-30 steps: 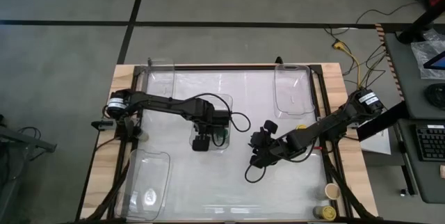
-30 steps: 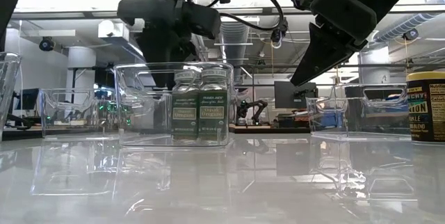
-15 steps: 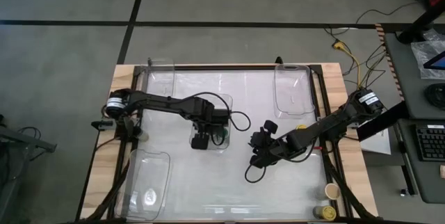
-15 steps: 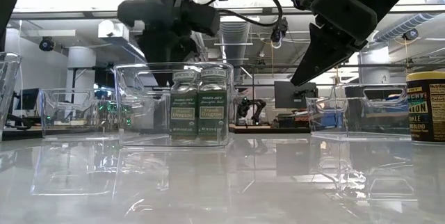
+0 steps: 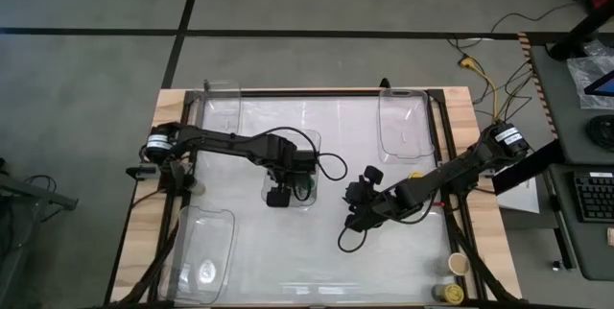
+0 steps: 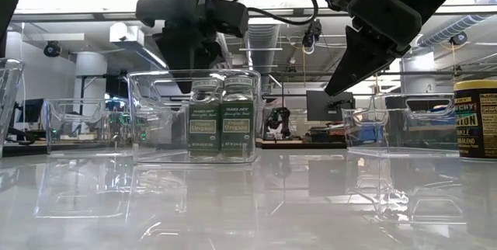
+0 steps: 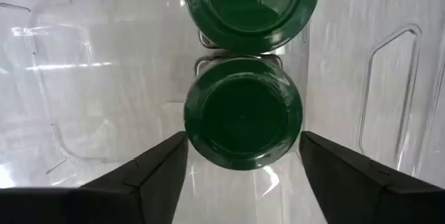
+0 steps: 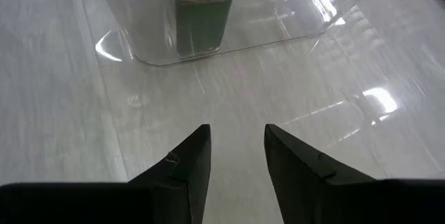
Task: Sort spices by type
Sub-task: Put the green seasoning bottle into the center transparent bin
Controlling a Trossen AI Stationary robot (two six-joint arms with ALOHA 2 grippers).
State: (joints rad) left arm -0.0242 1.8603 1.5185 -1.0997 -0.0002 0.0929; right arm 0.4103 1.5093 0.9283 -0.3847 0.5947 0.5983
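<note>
Left wrist view: two green-lidded spice jars stand side by side in a clear bin, with the left gripper's fingers spread wide above them.

The left gripper (image 7: 242, 165) hangs over the nearer jar (image 7: 243, 120), fingers apart on either side of its lid and not touching it; the second jar (image 7: 252, 5) touches the first. In the low view both jars (image 6: 222, 118) stand upright, labels forward, inside the middle bin (image 6: 147, 118), which sits mid-table in the high view (image 5: 309, 201). The right gripper (image 8: 236, 158) hovers above bare tabletop (image 8: 292, 99) just beside that bin, its fingers parted and holding nothing. A larger yellow-lidded jar (image 6: 475, 118) stands at the table's right edge.
</note>
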